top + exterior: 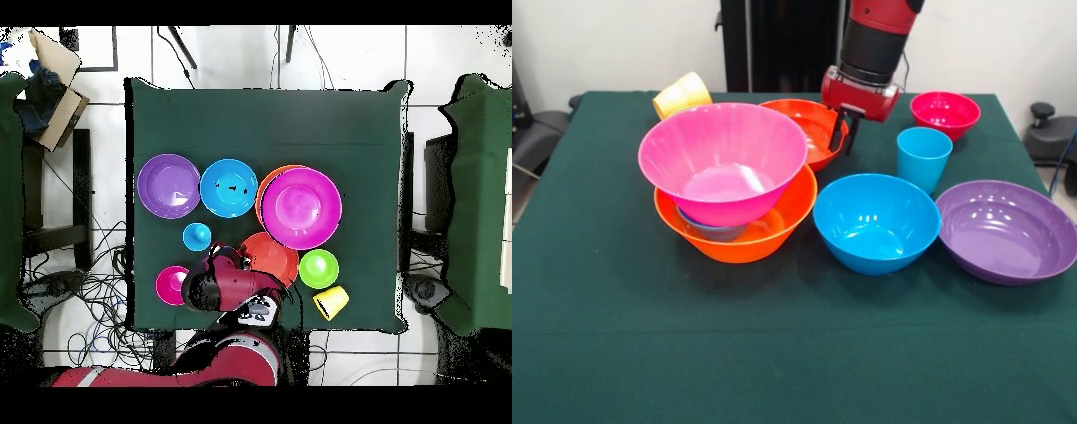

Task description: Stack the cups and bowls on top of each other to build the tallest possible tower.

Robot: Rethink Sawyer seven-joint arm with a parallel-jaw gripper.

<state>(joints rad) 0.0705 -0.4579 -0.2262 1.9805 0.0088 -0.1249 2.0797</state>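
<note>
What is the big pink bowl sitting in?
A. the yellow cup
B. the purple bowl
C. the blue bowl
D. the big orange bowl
D: the big pink bowl rests tilted inside the big orange bowl, whose rim shows around it in the front view.

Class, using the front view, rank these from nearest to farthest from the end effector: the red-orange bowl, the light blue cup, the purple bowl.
1. Red-orange bowl: the end effector is at its rim.
2. Light blue cup: just to the picture's right.
3. Purple bowl: far right, toward the front.
</note>
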